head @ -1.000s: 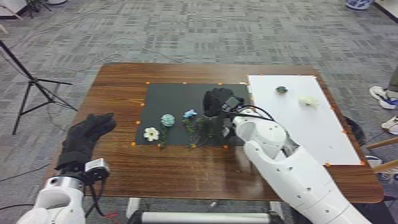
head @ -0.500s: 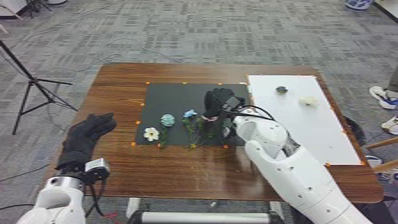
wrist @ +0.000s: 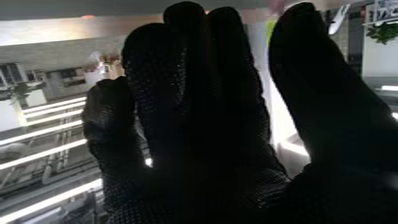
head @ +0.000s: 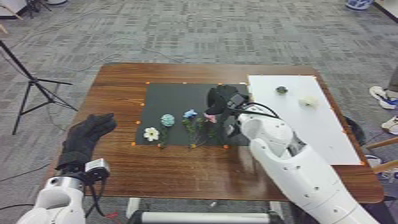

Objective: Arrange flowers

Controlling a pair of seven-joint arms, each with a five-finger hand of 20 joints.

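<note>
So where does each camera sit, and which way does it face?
Head view: on the robot's head, facing forward and down at the table and flowers; both arms enter from the bottom edge, with the left hand and right hand.
Right wrist view: on the right arm's wrist, facing along the gloved fingers into the room, with bright light strips beyond.
Both share the right hand.

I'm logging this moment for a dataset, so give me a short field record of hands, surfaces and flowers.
Table: brown wood
Right hand: over the dark mat, fingers partly curled
Left hand: at the table's left side
On the mat: white flower, teal flower, blue flower, pink flower
On the white sheet: dark green piece, cream flower
</note>
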